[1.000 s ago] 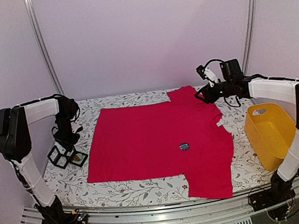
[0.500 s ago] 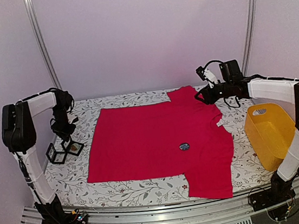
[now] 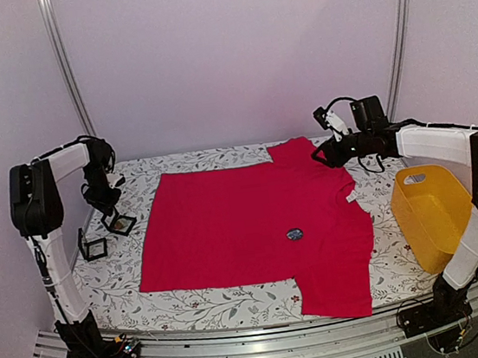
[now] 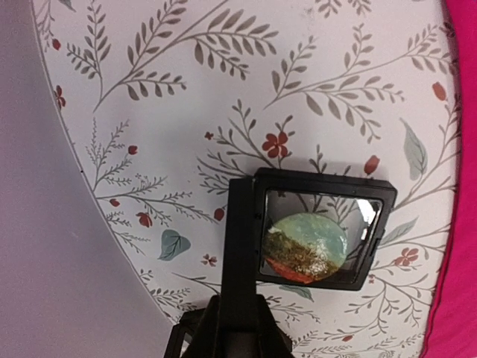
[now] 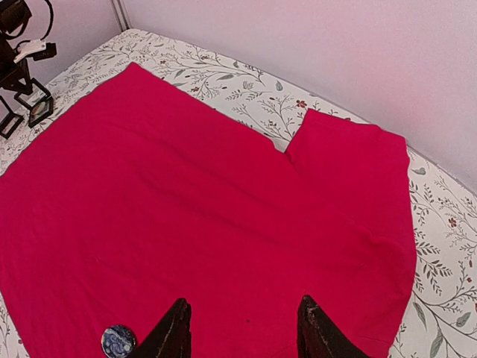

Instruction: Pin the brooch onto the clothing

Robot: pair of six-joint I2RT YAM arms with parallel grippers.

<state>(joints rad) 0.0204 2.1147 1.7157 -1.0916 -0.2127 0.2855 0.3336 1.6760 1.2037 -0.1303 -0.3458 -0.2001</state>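
Observation:
The clothing, a red T-shirt [image 3: 253, 221], lies flat on the floral tablecloth [image 3: 104, 287]. A small round blue brooch [image 3: 295, 234] rests on the shirt's chest and also shows in the right wrist view [image 5: 118, 341]. My left gripper [image 3: 109, 209] hangs over the table's left side, shut on the edge of a black square case [image 4: 320, 235]. Behind the case's clear window sits a round green, brown and red brooch [image 4: 307, 247]. My right gripper [image 5: 244, 328] hovers open above the shirt [image 5: 223, 209] near its far sleeve, with nothing between its fingers.
A second black square frame [image 3: 93, 247] lies on the cloth left of the shirt. A yellow basket [image 3: 434, 207] stands at the right edge of the table. The back wall is close behind the shirt's far edge.
The left gripper has carried the black case toward the back of the table. The other frame stays behind. The right arm has not moved.

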